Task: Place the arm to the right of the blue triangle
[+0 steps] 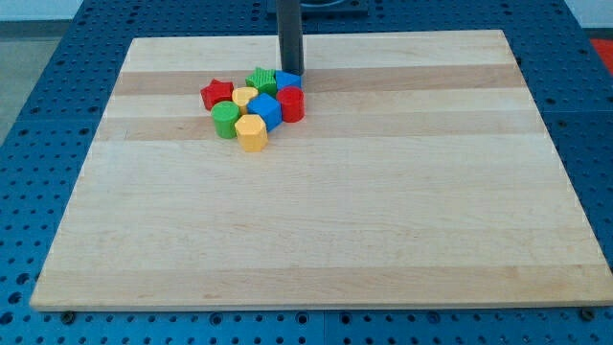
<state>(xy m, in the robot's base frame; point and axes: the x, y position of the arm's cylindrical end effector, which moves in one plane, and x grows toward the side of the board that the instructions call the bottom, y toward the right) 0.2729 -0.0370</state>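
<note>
Camera view: a wooden worktop on a blue perforated base, seen from the frame's bottom edge. A tight cluster of blocks is shown in the upper left of the frame: a red star, a green star, a yellow heart, a green cylinder, a blue cube, a red cylinder and a yellow hexagon. The blue triangle is found at the cluster's upper right corner, partly hidden by the rod. No hand is fitted, so nothing is opened, closed or gripped; the rod ends in my tip, which is set touching or just above the triangle's upper edge. The triangle thus lies directly below the tip in the frame, not to its left. A short shift toward the frame's right, clear of the red cylinder, is judged to be needed.
</note>
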